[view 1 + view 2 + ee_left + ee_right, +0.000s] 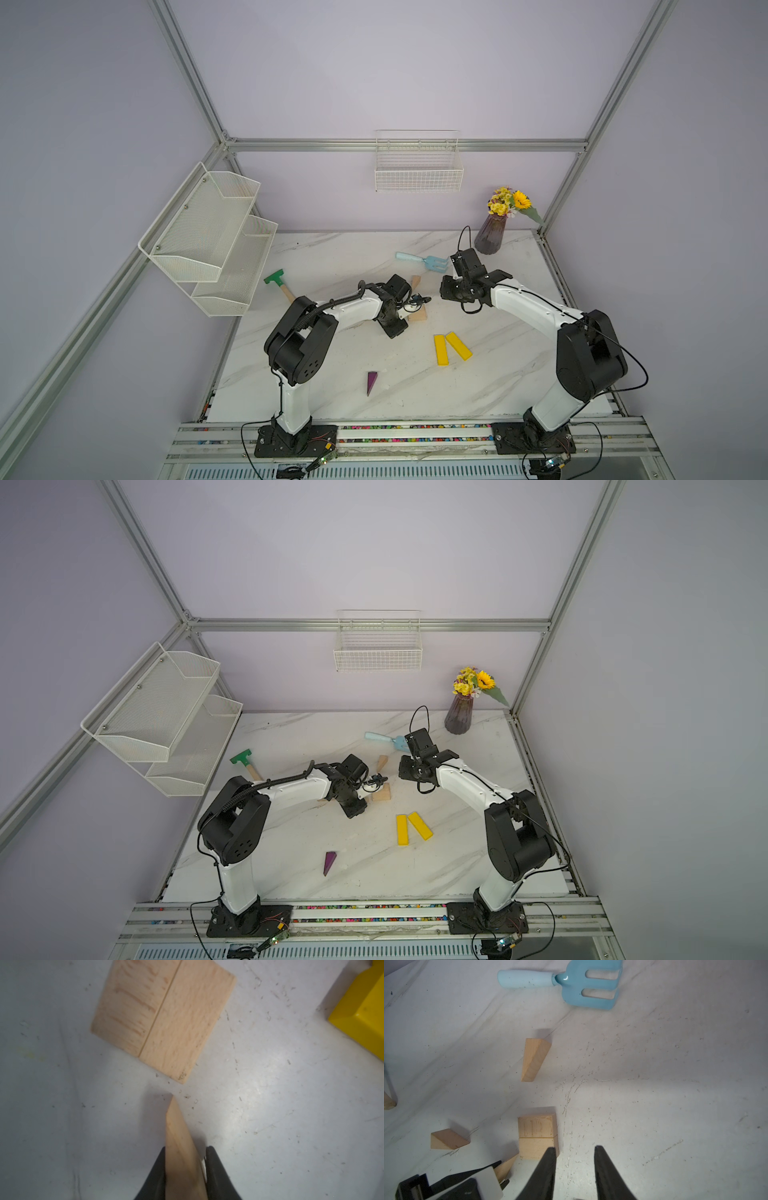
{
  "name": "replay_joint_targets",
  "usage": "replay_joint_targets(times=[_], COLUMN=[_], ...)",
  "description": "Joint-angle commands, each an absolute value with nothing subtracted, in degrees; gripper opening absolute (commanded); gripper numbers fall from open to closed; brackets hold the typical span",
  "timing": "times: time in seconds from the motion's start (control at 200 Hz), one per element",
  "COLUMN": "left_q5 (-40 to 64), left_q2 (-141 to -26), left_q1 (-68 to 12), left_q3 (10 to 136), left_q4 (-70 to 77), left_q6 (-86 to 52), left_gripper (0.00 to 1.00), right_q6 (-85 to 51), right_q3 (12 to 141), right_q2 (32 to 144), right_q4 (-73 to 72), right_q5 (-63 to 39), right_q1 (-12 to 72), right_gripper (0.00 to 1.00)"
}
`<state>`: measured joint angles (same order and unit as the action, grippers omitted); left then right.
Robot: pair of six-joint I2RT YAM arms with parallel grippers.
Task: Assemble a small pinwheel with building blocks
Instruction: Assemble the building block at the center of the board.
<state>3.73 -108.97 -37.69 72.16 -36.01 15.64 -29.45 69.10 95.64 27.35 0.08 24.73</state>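
Note:
Two tan rectangular blocks (164, 1016) lie side by side as a square on the marble table (332, 257). My left gripper (187, 1148) is shut on a tan wedge (178, 1126), held just off the table, its tip pointing at a corner of that square. The right gripper (575, 1148) stands open and empty beside the square (537, 1136). Two more tan wedges (534, 1059) (448, 1139) lie loose around it. A purple wedge (371, 381) rests nearer the front. Two yellow bars (451, 347) lie in a narrow V to the right.
A light-blue toy rake (424, 261) lies behind the blocks and a green-headed toy hammer (276, 279) at the left. A purple vase of flowers (492, 237) stands in the back right corner. A mesh shelf (208, 241) hangs over the table's left edge.

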Motion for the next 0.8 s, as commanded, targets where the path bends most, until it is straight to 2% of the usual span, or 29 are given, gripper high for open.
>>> replay_joint_targets(times=[0.0,0.075,0.33,0.555,0.795], left_q5=[3.65,3.93,4.22,3.60,3.87], left_q2=[-106.89,-106.70,-105.95,-106.11,-106.14], left_q1=[-37.92,-37.97,-37.96,-37.96,-37.92], left_q3=[71.04,70.75,69.88,69.96,70.14], left_q4=[-36.50,-36.47,-36.16,-35.42,-33.86], left_q6=[15.74,15.93,16.63,16.62,16.38], left_gripper=[0.21,0.19,0.19,0.40,0.53], right_q6=[-29.18,-29.17,-29.25,-29.34,-29.53], right_q3=[69.79,69.61,69.35,69.52,69.44], right_q2=[95.83,95.72,95.67,95.75,95.41], right_q4=[27.05,27.07,26.89,26.83,26.98], right_q5=[-0.35,-0.19,-0.26,-0.49,-0.26], right_q1=[24.17,24.19,24.19,24.19,24.17], right_gripper=[0.35,0.35,0.35,0.35,0.36])
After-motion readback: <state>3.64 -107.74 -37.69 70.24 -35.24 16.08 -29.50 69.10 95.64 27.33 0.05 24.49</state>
